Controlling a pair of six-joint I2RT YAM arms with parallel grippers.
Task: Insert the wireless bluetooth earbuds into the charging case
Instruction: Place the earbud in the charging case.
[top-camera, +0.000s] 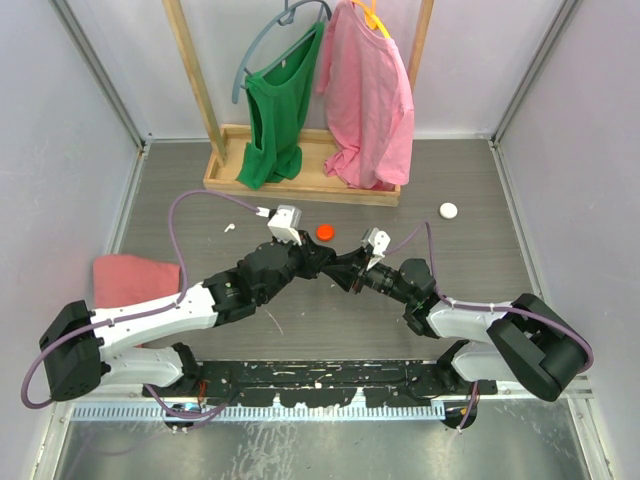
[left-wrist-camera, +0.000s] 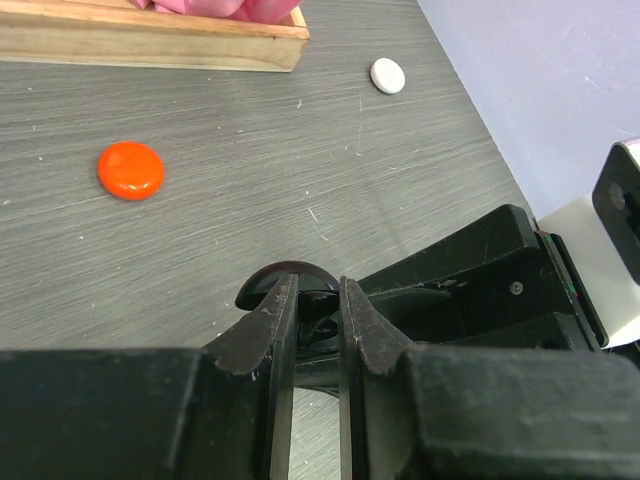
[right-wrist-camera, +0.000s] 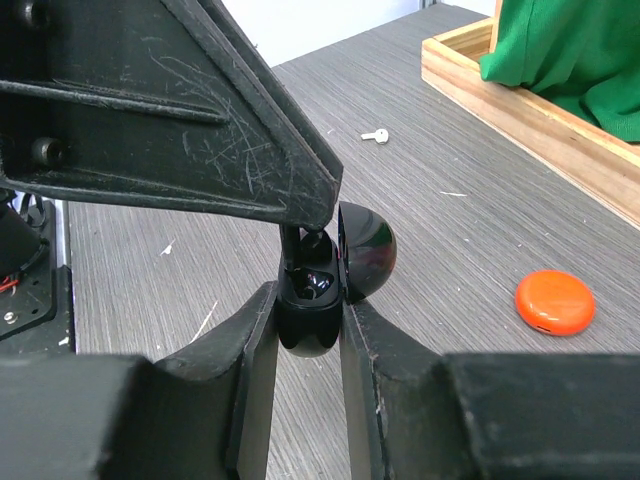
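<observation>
Charging case (right-wrist-camera: 322, 280) pinched in right claw (right-wrist-camera: 310, 310); left claw (left-wrist-camera: 318, 292) angled onto it, grip unclear.

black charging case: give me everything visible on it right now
The charging case is small, rounded, glossy black, plastic by its look. It is open: the domed lid stands hinged back to one side. The right gripper pinches the body between both fingers, seemingly clear of the grey table. The left gripper has its tips right at the opening; whether they hold anything cannot be told.
</observation>
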